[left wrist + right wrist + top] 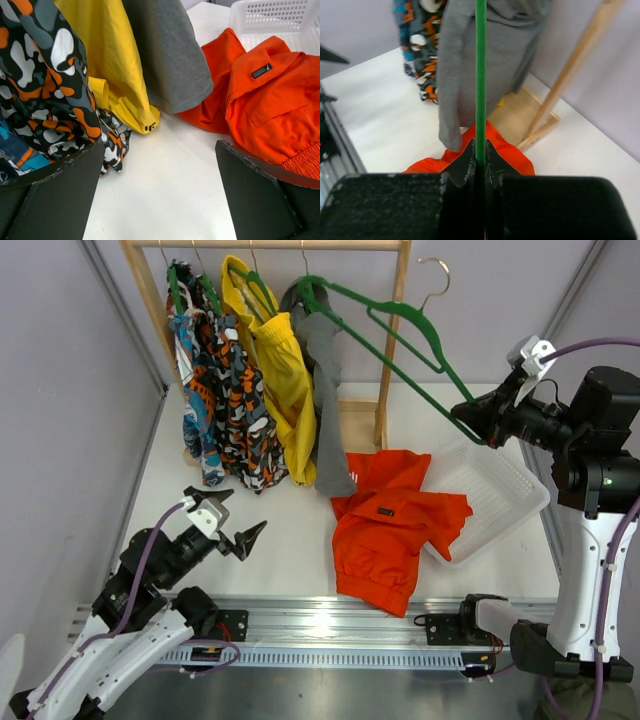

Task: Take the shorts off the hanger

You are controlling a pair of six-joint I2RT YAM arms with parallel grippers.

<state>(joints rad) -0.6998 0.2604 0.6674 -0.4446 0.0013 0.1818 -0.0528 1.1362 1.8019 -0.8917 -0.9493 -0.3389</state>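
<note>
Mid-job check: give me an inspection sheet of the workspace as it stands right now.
Surface: white table, shorts and basket lying on it.
Job's things: shorts off the hanger, crumpled on the table, overlapping the white basket; hanger bare, tilted in the air.
Clutter: patterned garments, yellow shorts and grey garment hang on the wooden rack.
Tools: left tool open, empty, well above the table; right tool shut on the hanger.
Cables: purple cables along both arms, clear of the cloth.
Surroundings: grey walls; metal rail at the near edge.
</note>
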